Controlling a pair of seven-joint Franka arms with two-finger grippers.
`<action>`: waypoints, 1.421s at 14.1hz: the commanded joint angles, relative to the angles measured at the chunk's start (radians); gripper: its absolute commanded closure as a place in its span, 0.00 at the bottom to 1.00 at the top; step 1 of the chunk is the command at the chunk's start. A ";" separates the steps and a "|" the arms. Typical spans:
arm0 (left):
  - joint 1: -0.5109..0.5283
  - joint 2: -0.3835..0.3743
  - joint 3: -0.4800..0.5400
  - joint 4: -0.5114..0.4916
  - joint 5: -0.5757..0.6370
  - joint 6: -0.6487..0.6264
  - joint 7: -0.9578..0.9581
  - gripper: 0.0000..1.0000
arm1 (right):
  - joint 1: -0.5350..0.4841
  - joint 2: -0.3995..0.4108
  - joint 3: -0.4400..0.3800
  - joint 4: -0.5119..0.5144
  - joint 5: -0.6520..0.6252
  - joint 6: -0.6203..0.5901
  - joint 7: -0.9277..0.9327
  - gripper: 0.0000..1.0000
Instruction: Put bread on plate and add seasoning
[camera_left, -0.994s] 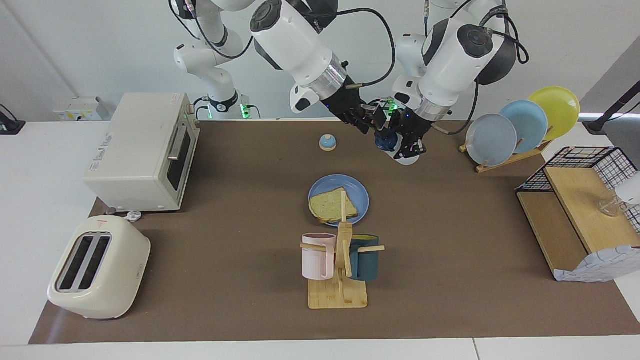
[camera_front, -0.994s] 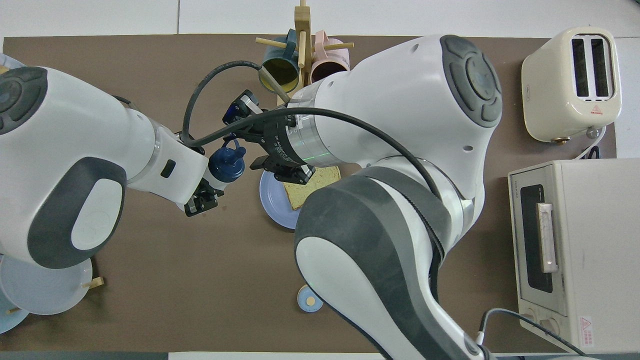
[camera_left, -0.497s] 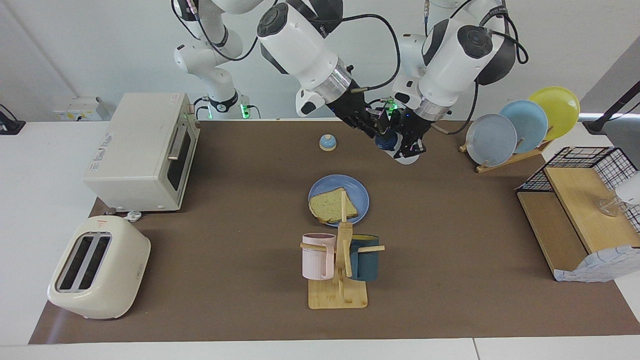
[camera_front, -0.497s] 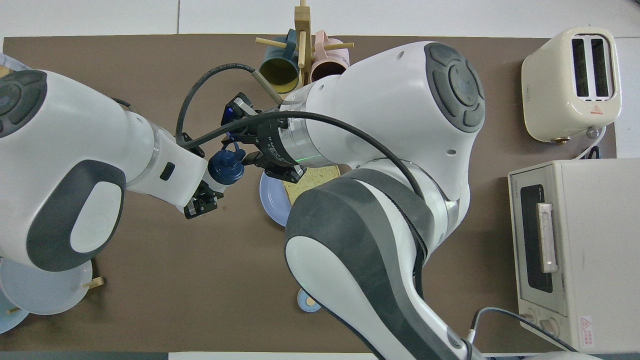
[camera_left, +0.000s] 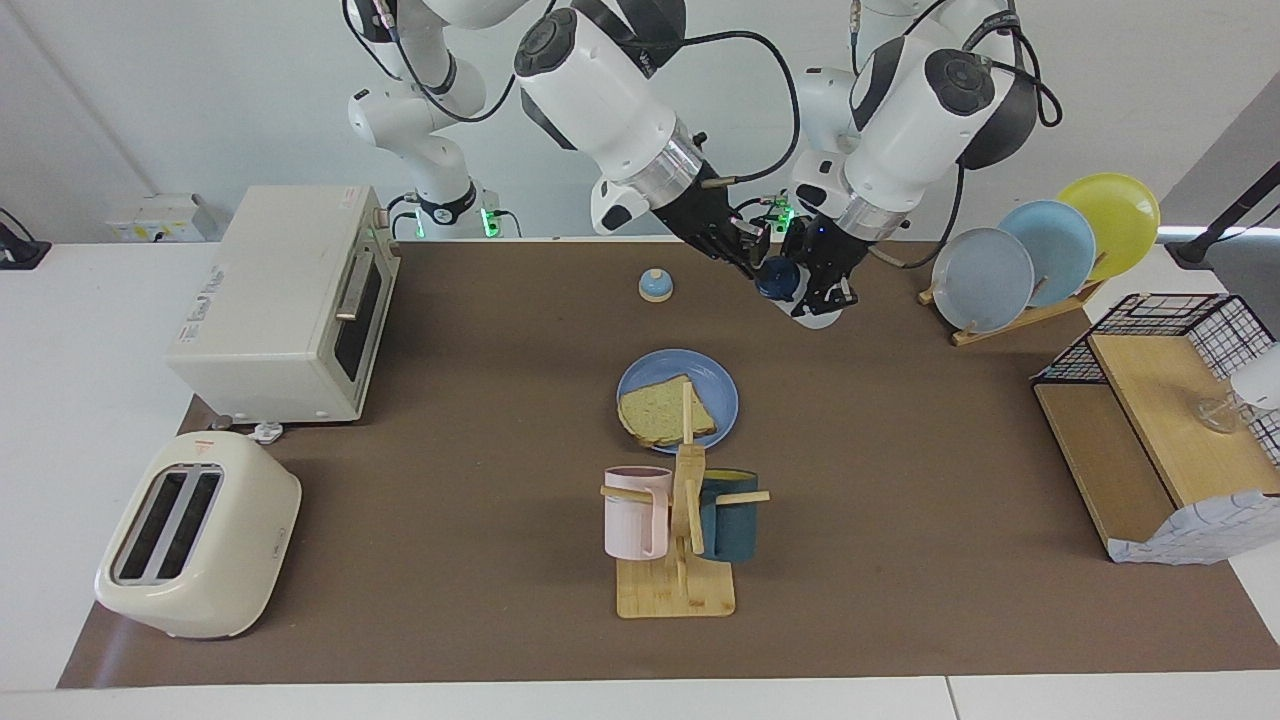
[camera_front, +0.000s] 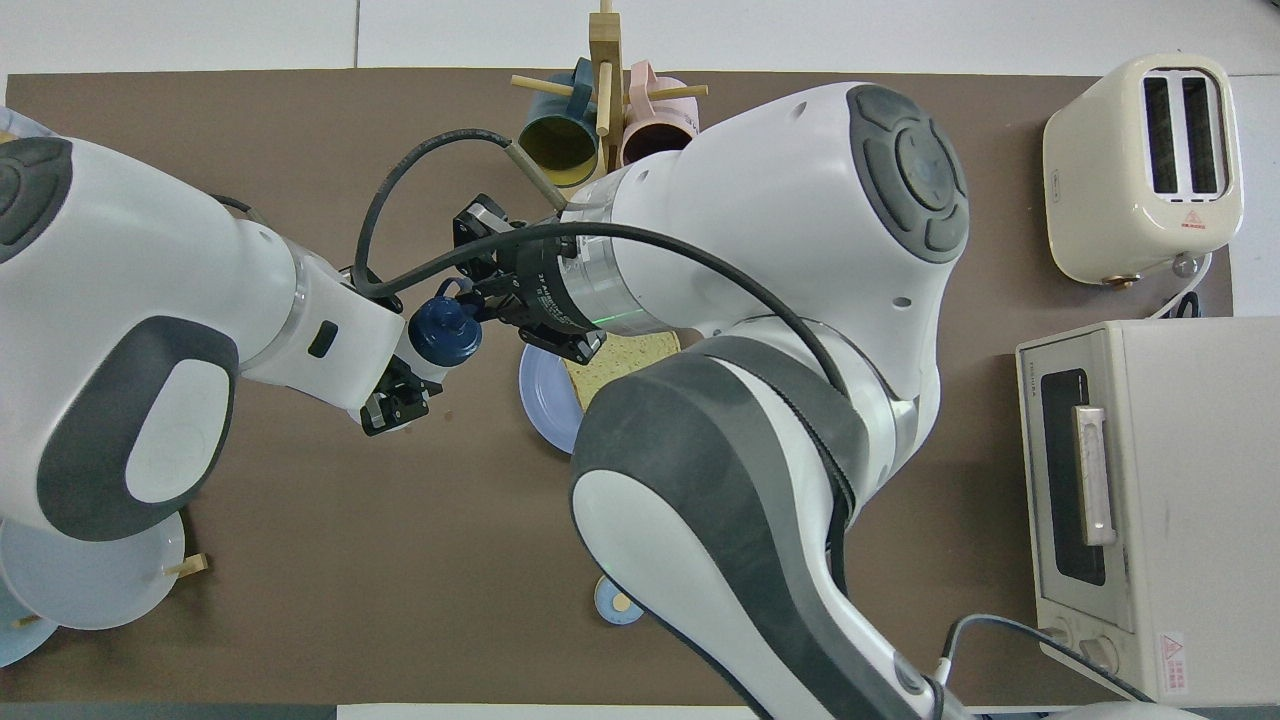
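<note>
In the facing view, both arms are leaning in from the top of the frame and meeting above the brown worktop (camera_left: 450, 560) right of centre. The left gripper (camera_left: 822, 292) is pinching the body of the seasoning bottle (camera_left: 806, 306), tilted in the air with its dark cap (camera_left: 775, 277) pointing at the right gripper (camera_left: 752, 258). The right gripper is sitting right at that cap; whether its jaws are spread or pressing on it cannot be told. One slice of bread (camera_left: 662, 412) is lying on the one blue plate (camera_left: 722, 392) at the middle of the frame. Below it, two mugs (camera_left: 636, 512) are hanging on a wooden stand. Three plates are standing in a rack (camera_left: 1040, 245) at the right edge. One bell (camera_left: 655, 285) is sitting above the plate.

In the overhead view, the left arm is entering from the left edge and the right arm from the bottom, its bulk covering most of the plate (camera_front: 538, 388) and bread (camera_front: 618, 362). The bottle's cap (camera_front: 445, 332) is showing between the two grippers (camera_front: 398, 405) (camera_front: 470, 300), left of centre.
</note>
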 joint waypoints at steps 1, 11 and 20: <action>-0.003 -0.031 -0.001 -0.035 -0.025 0.002 0.020 1.00 | -0.013 -0.002 0.007 0.009 0.011 0.017 0.030 1.00; -0.002 -0.031 -0.001 -0.036 -0.025 -0.001 0.023 1.00 | -0.068 -0.022 -0.004 0.009 0.140 0.039 0.059 1.00; -0.002 -0.034 -0.001 -0.036 -0.025 -0.002 0.023 1.00 | -0.068 -0.035 -0.006 -0.001 0.161 0.139 0.059 0.72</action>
